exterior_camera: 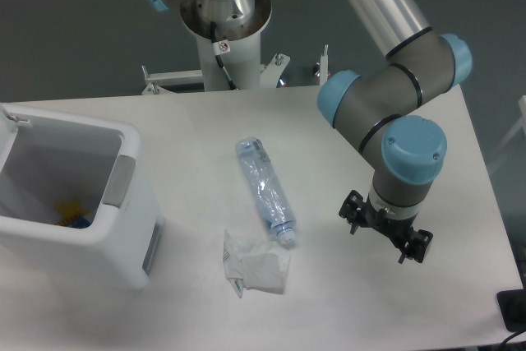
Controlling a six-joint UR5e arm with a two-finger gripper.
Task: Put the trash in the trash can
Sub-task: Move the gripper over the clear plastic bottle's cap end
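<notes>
Both pieces of trash lie loose on the white surface (345,310), neither binned yet. Crushed clear bottle (265,191) lies flat about mid-surface, long axis running from far to near, cap end pointing toward the near edge. Crumpled white wrapper (256,264) sits just nearer the front edge than the bottle, its top edge touching or almost touching the bottle's cap end; can't tell which.

Trash can (123,236) stands at the left side of the surface, near the front-left corner, open top, grey handle panel facing the bottle. Something yellow and blue shows low inside it, too small to identify.

Claw (386,229) hangs over the right part of the surface, well apart from both pieces, pointing down. Seen from above with the fingers spread apart, it is fully open. It has hold of nothing.

Step, as I judge it: pre-grasp, approach to the first piece not yet made. Next move calls for travelling left toward the bottle or wrapper, turning the wrist so the fingers straddle the bottle across its narrow width, then descending. The bottle is thin and crushed, so it may flex or roll under the pinch. The wrapper sits close enough to get nudged.
</notes>
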